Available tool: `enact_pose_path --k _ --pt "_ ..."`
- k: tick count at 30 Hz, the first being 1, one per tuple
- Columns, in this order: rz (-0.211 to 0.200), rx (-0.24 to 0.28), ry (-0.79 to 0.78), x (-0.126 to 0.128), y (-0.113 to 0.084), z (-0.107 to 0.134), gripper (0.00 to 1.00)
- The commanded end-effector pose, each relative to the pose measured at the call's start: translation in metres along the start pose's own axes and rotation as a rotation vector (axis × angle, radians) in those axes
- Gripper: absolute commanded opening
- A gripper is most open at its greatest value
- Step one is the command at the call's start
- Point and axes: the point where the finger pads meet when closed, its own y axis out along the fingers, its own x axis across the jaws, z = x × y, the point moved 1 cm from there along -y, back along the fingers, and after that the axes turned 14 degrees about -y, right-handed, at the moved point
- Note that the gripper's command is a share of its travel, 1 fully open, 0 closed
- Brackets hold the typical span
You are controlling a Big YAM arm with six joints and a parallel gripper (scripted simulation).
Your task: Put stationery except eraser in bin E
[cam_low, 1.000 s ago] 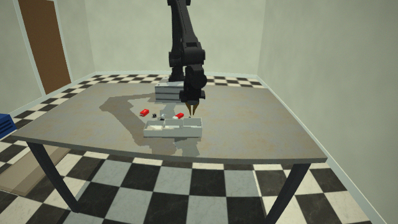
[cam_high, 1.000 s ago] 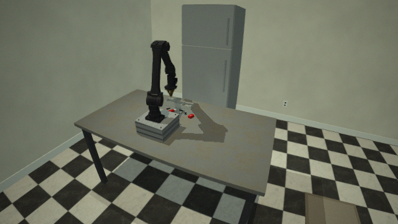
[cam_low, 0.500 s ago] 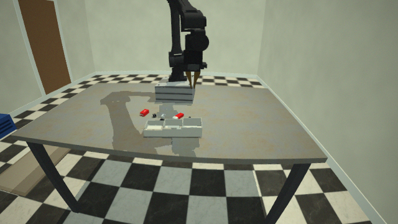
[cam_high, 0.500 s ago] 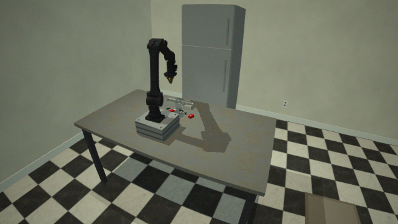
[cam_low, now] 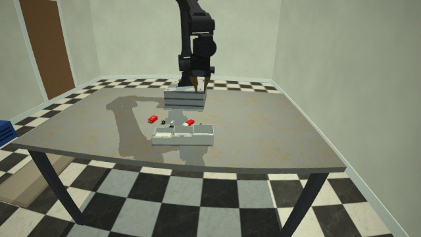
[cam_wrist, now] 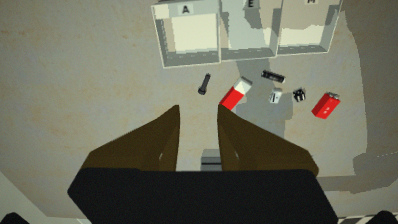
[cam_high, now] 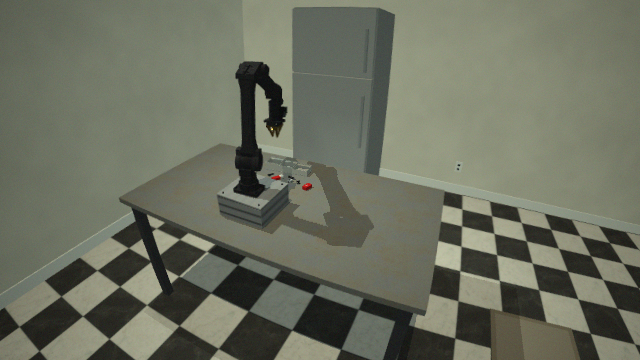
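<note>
My gripper point(cam_high: 273, 131) point(cam_low: 200, 86) point(cam_wrist: 198, 112) is open and empty, high above the table, on the robot's side of the bin row. The grey row of bins point(cam_low: 183, 141) point(cam_high: 290, 165) reads A, E, M in the wrist view, and bin E point(cam_wrist: 247, 52) is the middle one. In front of it lie a red-and-white eraser point(cam_wrist: 236, 93) point(cam_low: 188, 122), a small black pen-like piece point(cam_wrist: 204, 84), a black cylinder point(cam_wrist: 273, 76), a small white item point(cam_wrist: 275, 95) point(cam_low: 172, 124), a small black item point(cam_wrist: 299, 94) point(cam_low: 162, 122) and a red block point(cam_wrist: 325, 105) point(cam_low: 152, 118) point(cam_high: 307, 186).
The arm's grey base block point(cam_high: 254, 202) point(cam_low: 185, 98) stands on the table just behind the small things. A fridge point(cam_high: 340, 85) stands against the back wall. The table point(cam_low: 263, 131) stretches wide to both sides.
</note>
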Motion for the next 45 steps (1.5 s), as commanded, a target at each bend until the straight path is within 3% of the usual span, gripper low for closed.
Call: enact_pose_path --k 1,13,15,22,27,29,30,34,37,41,45 --pt "-0.003 -0.056 0.132 -0.018 -0.004 0.006 0.28" --pt "0.004 -0.052 0.110 -0.070 0.057 0.068 0.28" --pt "0.004 -0.052 0.110 -0.070 0.057 0.068 0.28" --pt "0.008 -0.049 0.110 -0.101 0.093 0.104 0.28" --pt "0.003 -0.015 0.108 -0.123 0.128 0.135 0.28" --pt "0.002 -0.016 0.108 -0.125 0.128 0.135 0.28" --pt "0.015 -0.058 0.110 -0.134 0.117 0.113 0.28" --pt "0.013 -0.060 0.087 -0.124 0.116 0.108 0.28" --pt "0.000 -0.013 0.085 -0.113 0.128 0.131 0.28" --pt "0.006 -0.035 0.109 -0.124 0.124 0.123 0.28" --pt "0.003 -0.026 0.099 -0.120 0.125 0.126 0.28"
